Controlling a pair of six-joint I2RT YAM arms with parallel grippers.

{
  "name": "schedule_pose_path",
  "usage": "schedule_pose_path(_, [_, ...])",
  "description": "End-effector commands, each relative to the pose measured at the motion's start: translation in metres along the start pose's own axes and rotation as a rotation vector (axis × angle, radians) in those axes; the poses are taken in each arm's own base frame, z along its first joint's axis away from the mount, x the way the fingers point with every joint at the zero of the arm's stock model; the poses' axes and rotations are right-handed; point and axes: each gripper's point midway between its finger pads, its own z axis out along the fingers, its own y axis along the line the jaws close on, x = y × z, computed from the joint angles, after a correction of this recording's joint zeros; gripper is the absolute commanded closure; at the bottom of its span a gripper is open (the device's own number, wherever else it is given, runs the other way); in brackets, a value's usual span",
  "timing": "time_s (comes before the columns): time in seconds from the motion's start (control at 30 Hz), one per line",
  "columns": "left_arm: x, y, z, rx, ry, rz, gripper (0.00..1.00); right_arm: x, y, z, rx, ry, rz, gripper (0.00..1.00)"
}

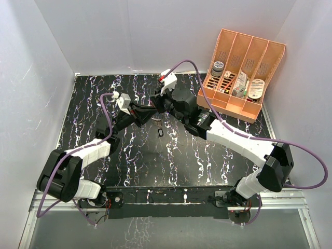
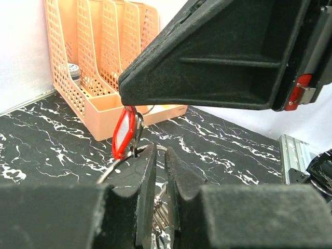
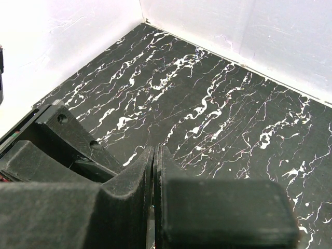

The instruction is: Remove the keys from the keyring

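Two arms converging, left pincer [image 2: 160, 154], right pincer [image 3: 154, 151]

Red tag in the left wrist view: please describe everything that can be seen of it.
The red tag is small and flat, plastic by its look, a red frame around a pale window. It hangs nearly upright above the table, its top under the tip of the right end effector, which seems to pinch it. A dark key lies against its side.

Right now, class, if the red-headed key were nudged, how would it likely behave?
The red-headed key hangs at the tip of the right gripper, so it would probably swing, not resist. It looks small and flat: likely light. The thin wire keyring in the left gripper may let it slide.
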Motion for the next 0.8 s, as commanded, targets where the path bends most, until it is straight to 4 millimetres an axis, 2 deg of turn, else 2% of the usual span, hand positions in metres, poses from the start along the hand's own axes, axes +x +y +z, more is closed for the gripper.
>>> schedule_pose_path(0.0, [-0.017,-0.003,0.004,0.011,-0.058,0.062,0.91,-0.048,0.006,-0.016,-0.005,-0.141,0.036,1.00])
schedule_pose_path(0.17, [-0.017,0.005,0.002,-0.041,-0.071,0.058,0.94,-0.051,0.011,-0.021,-0.008,-0.149,0.036,1.00])
schedule_pose_path(0.37, [-0.028,0.017,0.000,-0.123,-0.119,0.067,0.94,-0.046,0.012,-0.024,0.003,-0.136,0.036,1.00])
schedule_pose_path(0.53, [-0.036,0.012,0.003,-0.099,-0.145,0.068,0.95,-0.044,0.012,-0.026,0.003,-0.132,0.039,1.00])
schedule_pose_path(0.73, [-0.032,0.002,0.007,-0.029,-0.130,0.045,0.95,-0.047,0.015,-0.025,-0.010,-0.144,0.042,1.00])
schedule_pose_path(0.77, [-0.024,0.005,0.007,-0.032,-0.113,0.032,0.95,-0.048,0.015,-0.025,-0.009,-0.147,0.042,1.00])
